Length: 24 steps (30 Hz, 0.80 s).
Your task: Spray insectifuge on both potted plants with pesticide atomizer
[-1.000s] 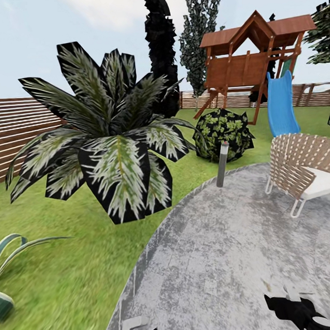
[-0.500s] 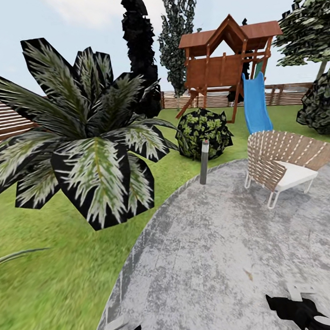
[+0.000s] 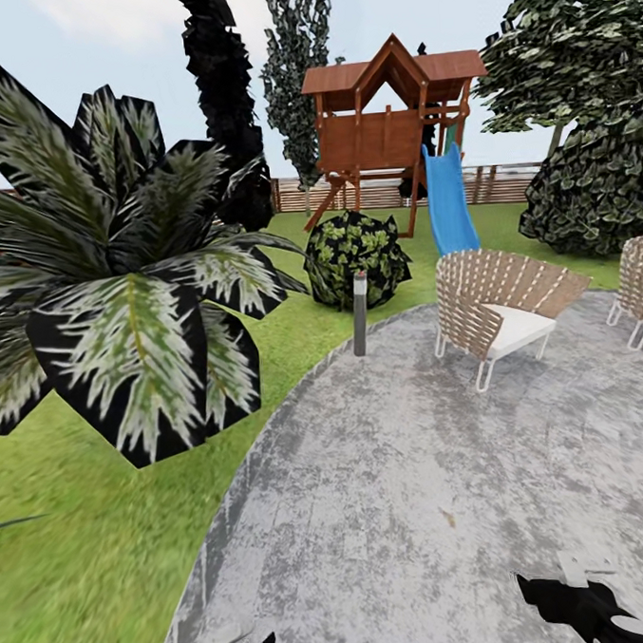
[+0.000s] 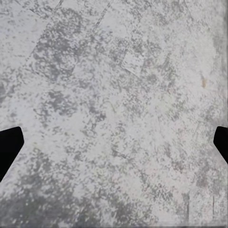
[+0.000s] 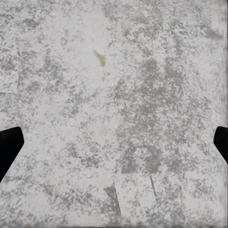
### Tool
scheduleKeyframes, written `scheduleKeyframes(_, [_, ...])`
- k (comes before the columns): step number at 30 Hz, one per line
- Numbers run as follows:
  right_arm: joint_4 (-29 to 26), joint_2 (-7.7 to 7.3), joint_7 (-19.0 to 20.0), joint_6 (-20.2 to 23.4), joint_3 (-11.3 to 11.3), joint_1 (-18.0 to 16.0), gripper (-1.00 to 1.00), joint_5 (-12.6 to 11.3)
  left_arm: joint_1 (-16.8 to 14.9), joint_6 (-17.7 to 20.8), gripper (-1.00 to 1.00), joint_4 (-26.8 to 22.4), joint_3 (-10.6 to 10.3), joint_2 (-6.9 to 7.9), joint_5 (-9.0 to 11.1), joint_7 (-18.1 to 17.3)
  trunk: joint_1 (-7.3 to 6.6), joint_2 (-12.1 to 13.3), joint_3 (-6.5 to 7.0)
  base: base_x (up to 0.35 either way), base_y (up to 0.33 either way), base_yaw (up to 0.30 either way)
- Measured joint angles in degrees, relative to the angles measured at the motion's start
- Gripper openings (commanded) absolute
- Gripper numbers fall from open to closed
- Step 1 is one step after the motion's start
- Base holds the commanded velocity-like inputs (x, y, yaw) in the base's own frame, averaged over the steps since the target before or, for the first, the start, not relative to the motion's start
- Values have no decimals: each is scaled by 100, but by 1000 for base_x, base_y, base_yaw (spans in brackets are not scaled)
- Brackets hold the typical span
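Green lawn [image 3: 117, 553] around a round grey mottled stone patio [image 3: 417, 487]

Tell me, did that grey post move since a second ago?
No. The grey post keeps its spot at the patio edge beside the bush; the camera turned.

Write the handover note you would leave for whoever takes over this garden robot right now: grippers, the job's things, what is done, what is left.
Left gripper: open, empty, over the stone patio.
Right gripper: open, empty, over the same paving.
Job's things: the big variegated potted plant and a leaf tip of the other at left; no atomizer in sight. Ahead are a bollard light, a round bush, wicker chairs, a playhouse with blue slide and the fence.
Done: nothing picked up, nothing sprayed as far as shown.
Left: find the atomizer, grasp it, go to both potted plants, spray each fully.
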Motion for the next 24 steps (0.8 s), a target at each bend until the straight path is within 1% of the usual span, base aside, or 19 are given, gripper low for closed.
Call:
scheduleKeyframes(3, [0, 0, 0, -1, -3, -1, 100, 0, 0, -162, 100, 102, -5, 0, -1, 1, 0, 0, -8, -15, -4, -276])
scheduleKeyframes(6, [0, 0, 0, 0, -3, 1, 100, 0, 0, -210, 100, 128, -7, -5, -2, 1, 0, 0, -15, -135, -51, -276])
scheduleKeyframes(11, [0, -5, 0, -1, -4, -3, 100, 0, 0, -203, 100, 139, -7, -8, -4, 1, 0, 0, -28, -258, -169, -276])
scheduleKeyframes(15, [-19, -23, 2, 3, 36, -18, 100, 0, 0, -221, 100, 174, -7, -8, -10, 1, 0, 0, -35, -280, -206, -110])
scheduleKeyframes(16, [-23, -29, 4, 2, 88, -26, 100, -1, 0, -231, 100, 207, -7, -8, -10, 1, 0, 0, -35, -281, -207, -32])
scheduleKeyframes(17, [-28, -34, 6, 9, 186, -38, 100, -3, 0, -247, 100, 255, -6, -10, -11, 1, 0, 0, -36, -281, -207, -20])
scheduleKeyframes(19, [-32, -49, 4, 144, 435, -90, 100, -4, 0, -316, 100, 336, -2, -10, -5, 1, 0, 0, -36, -197, -146, -9])
scheduleKeyframes(20, [-63, -73, 0, 509, 580, -225, 100, -2, 0, -491, 100, 365, 9, -9, 17, 1, 0, -1, -36, -74, -54, -3])
scheduleKeyframes(21, [-77, -78, -2, 589, 605, -270, 100, -3, -1, -553, 100, 362, 13, -8, 22, 1, 0, 0, -36, -47, -35, -2])
scheduleKeyframes(23, [-109, -103, -6, 567, 592, -320, 100, 0, 0, -613, 100, 367, 20, -8, 29, 2, 0, 0, -36, -25, -18, -1])
scheduleKeyframes(24, [-124, -161, -7, 533, 548, -336, 100, 1, 0, -623, 100, 370, 23, -5, 31, 2, 0, 0, -36, -12, -9, 0])
